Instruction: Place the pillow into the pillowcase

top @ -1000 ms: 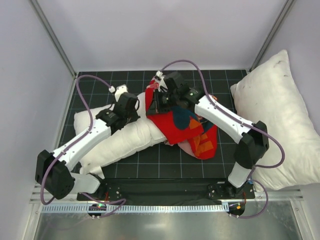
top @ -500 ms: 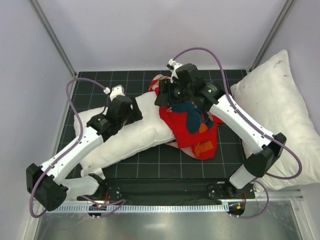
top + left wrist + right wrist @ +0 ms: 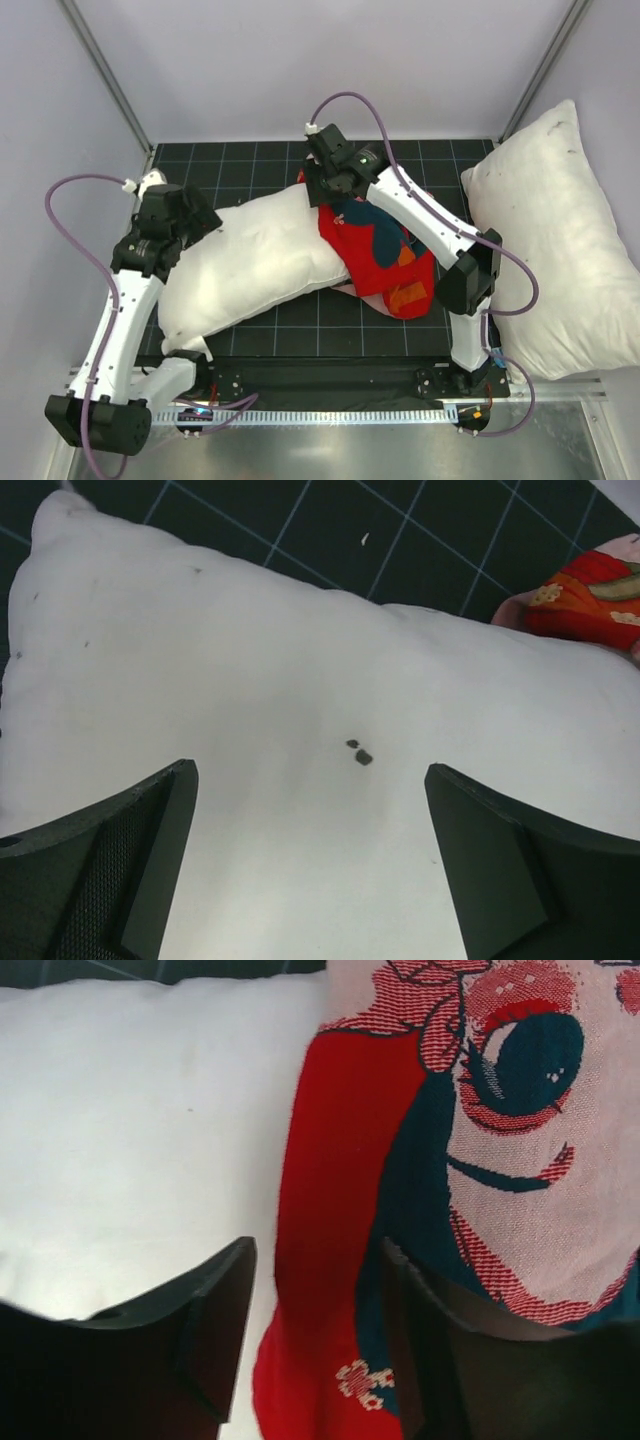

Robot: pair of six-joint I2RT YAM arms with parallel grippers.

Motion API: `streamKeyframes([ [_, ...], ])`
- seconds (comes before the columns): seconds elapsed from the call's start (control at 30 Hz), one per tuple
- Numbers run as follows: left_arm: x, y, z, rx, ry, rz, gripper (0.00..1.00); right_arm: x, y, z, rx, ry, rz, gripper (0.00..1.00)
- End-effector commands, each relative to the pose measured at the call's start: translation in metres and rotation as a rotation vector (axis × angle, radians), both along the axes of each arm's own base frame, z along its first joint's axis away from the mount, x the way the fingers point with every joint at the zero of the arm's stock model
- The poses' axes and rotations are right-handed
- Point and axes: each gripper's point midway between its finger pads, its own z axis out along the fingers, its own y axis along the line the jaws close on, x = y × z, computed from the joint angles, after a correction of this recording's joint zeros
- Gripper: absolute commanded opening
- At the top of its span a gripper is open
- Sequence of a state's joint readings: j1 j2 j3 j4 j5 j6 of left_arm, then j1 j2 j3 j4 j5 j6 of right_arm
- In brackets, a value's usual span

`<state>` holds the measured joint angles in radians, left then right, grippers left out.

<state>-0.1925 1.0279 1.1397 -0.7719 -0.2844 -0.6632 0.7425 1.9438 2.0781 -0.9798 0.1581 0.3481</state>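
**While both grippers stand open, pillow lies against the red case**

Where the black gridded mat (image 3: 250, 160) shows its middle, the pillow (image 3: 250, 260) lies plump, white and slanted, with its low corner at 7 o'clock and its high end toward 2 o'clock. A small dark speck (image 3: 360, 753) marks its top.

At 3 o'clock of the pillow lies the pillowcase (image 3: 375, 255), bright red and crumpled, printed with a cartoon face with a large teal eye. Its red edge overlaps the pillow's end. Whether that end is inside the case I cannot tell.

The left gripper (image 3: 312, 870) hangs over the pillow's 9 o'clock end with its jaws spread wide and nothing between them.

The right gripper (image 3: 315, 1330) sits at 10 o'clock of the pillowcase with its jaws partly apart, one over white pillow and one over print, clamping nothing.

A larger white pillow (image 3: 560, 240) leans at the far 3 o'clock side.
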Motion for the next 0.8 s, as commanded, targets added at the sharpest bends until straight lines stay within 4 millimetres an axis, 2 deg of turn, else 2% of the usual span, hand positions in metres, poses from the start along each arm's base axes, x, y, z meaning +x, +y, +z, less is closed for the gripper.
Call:
streamKeyframes([
  [0.0,-0.016,0.02,-0.03,-0.035,0.083,0.023,1.0,0.004,-0.014,0.009,-0.058,-0.054,-0.049,0.54],
  [0.03,-0.018,0.024,-0.035,-0.06,0.081,0.046,1.0,0.003,-0.012,0.008,-0.051,-0.052,-0.042,0.38],
  [0.07,-0.021,0.028,-0.034,-0.076,0.057,0.061,1.0,0.002,-0.011,0.006,-0.043,-0.054,-0.043,0.28],
  [0.1,-0.025,0.042,-0.045,-0.094,0.07,0.114,1.0,0.0,-0.009,0.008,-0.035,-0.057,-0.038,0.22],
  [0.13,-0.025,0.043,-0.045,-0.119,0.057,0.119,1.0,-0.003,-0.004,0.008,-0.017,-0.052,-0.022,0.11],
  [0.2,-0.028,0.044,-0.052,-0.147,0.059,0.12,1.0,-0.007,0.003,0.013,0.025,-0.052,0.002,0.05],
  [0.27,-0.026,0.039,-0.058,-0.18,0.072,0.096,1.0,-0.016,0.02,0.017,0.088,-0.029,0.059,0.04],
  [0.3,-0.025,0.031,-0.068,-0.215,0.103,0.065,1.0,-0.02,0.027,0.019,0.112,-0.021,0.082,0.04],
  [0.33,-0.022,0.02,-0.07,-0.261,0.1,0.023,0.98,-0.028,0.038,0.019,0.154,0.009,0.128,0.04],
  [0.37,-0.02,0.014,-0.074,-0.292,0.102,0.006,0.93,-0.034,0.05,0.022,0.192,0.021,0.159,0.04],
  [0.4,-0.018,0.008,-0.077,-0.322,0.101,-0.016,0.78,-0.038,0.059,0.022,0.211,0.031,0.18,0.04],
  [0.43,-0.019,0.002,-0.084,-0.35,0.104,-0.033,0.68,-0.042,0.067,0.021,0.224,0.04,0.203,0.04],
  [0.47,-0.014,-0.006,-0.08,-0.389,0.075,-0.066,0.43,-0.051,0.081,0.03,0.261,0.044,0.244,0.04],
  [0.53,-0.011,-0.011,-0.077,-0.407,0.05,-0.09,0.16,-0.053,0.096,0.025,0.276,0.066,0.267,0.04],
  [0.57,-0.011,-0.013,-0.075,-0.406,0.042,-0.097,0.0,-0.057,0.107,0.036,0.312,0.065,0.298,0.04],
  [0.6,-0.011,-0.014,-0.071,-0.404,0.034,-0.102,0.0,-0.063,0.116,0.038,0.327,0.073,0.315,0.04],
  [0.63,-0.01,-0.015,-0.067,-0.401,0.021,-0.108,0.0,-0.065,0.125,0.032,0.326,0.09,0.327,0.04],
  [0.67,-0.01,-0.017,-0.059,-0.391,0.005,-0.118,0.0,-0.069,0.132,0.046,0.36,0.083,0.355,0.04],
  [0.77,-0.014,-0.023,-0.031,-0.355,-0.054,-0.141,0.0,-0.079,0.149,0.063,0.427,0.082,0.394,0.04],
])
